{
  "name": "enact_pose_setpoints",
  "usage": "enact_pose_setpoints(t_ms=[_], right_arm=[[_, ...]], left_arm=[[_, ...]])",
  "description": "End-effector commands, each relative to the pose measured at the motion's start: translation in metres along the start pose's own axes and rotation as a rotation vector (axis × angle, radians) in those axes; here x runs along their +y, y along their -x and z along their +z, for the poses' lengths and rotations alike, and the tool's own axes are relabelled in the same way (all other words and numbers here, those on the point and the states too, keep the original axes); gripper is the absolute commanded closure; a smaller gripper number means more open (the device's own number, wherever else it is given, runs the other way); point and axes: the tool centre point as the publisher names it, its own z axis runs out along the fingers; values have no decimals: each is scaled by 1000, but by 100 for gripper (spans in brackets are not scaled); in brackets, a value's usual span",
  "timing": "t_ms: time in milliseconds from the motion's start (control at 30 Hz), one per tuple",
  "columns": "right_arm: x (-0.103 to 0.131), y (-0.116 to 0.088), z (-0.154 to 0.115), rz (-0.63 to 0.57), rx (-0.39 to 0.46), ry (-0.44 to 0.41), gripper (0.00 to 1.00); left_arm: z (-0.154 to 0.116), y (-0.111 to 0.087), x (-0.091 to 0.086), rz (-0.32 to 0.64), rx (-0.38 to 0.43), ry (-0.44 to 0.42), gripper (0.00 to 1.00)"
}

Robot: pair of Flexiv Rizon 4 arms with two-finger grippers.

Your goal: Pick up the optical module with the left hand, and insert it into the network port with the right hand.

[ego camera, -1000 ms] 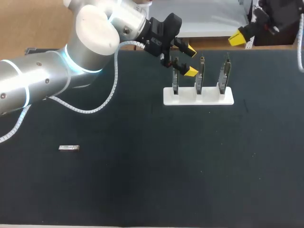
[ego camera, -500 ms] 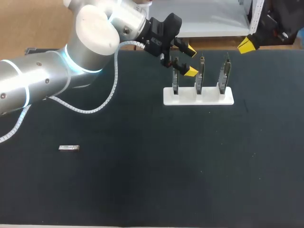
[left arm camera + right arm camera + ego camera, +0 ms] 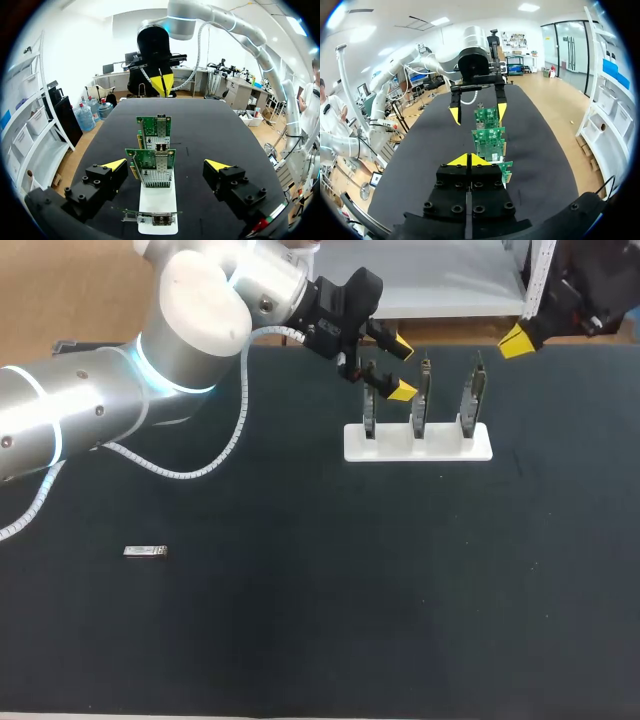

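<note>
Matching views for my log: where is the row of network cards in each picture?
Head view: network cards stand edge-on, far middle of the table.
Left wrist view: network cards just ahead of the open left gripper.
Right wrist view: network cards ahead of the right gripper, in a row.
Shared landmark: left gripper at the row's end.

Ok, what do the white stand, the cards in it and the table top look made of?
White stand: likely plastic, plain matte white block. Cards: green circuit board with silvery metal ports. Table top: dark, matte, faintly speckled; maybe a mat or cloth, cannot tell.
</note>
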Motion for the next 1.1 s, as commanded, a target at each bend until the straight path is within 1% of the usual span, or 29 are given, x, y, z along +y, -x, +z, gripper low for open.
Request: enact_pose_setpoints(t_ms=[33, 433, 1100], right_arm=[[4, -1, 4, -2, 2, -9, 100], [0, -2, 1, 11, -9, -36, 100], [-2, -4, 2, 26, -26, -43, 100]], left_arm=[[0, 0, 2, -1, 4, -4, 0], [0, 0, 2, -1, 4, -4, 0], [0, 0, 2, -1, 4, -4, 0]])
